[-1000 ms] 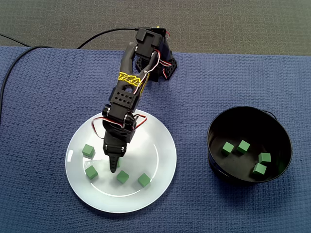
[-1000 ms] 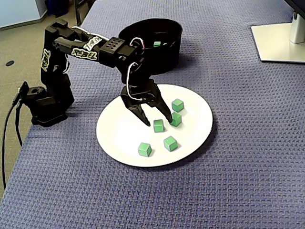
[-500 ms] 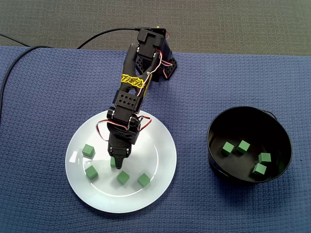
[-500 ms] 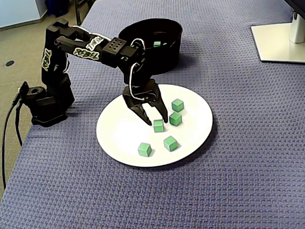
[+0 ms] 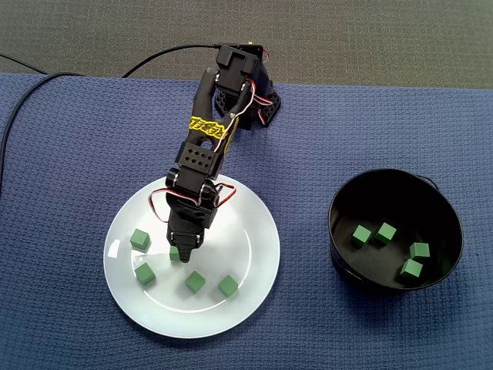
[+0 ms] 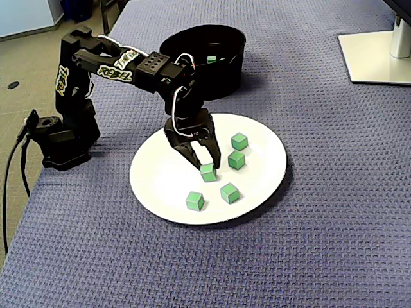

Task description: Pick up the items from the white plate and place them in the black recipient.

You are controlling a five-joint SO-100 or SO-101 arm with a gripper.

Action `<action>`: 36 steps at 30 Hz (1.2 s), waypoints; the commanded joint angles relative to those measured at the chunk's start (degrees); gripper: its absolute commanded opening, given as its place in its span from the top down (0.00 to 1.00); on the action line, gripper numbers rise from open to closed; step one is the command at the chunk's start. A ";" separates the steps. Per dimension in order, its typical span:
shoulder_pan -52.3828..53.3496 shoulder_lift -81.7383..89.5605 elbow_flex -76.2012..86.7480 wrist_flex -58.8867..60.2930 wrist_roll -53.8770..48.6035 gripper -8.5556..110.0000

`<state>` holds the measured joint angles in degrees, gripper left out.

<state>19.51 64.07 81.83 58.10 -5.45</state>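
Nearest us on the white plate (image 6: 160, 183), four loose cubes (image 6: 194, 201) lie around the gripper (image 6: 205, 165), which is clamped on a fifth green cube (image 6: 208, 172) mid-plate. We should lift straight up, clear of its neighbours, before swinging. Farthest stands the black recipient (image 6: 225, 70); only the top-down fixed view shows all four stored cubes (image 5: 386, 233).
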 commanded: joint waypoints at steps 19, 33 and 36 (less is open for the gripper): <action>-22.06 43.24 -22.32 22.85 -5.80 0.93; -65.13 21.27 -11.34 0.88 -18.11 0.93; -63.19 12.39 -7.29 -3.25 -17.23 0.93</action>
<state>-43.86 84.55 71.81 59.33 -22.24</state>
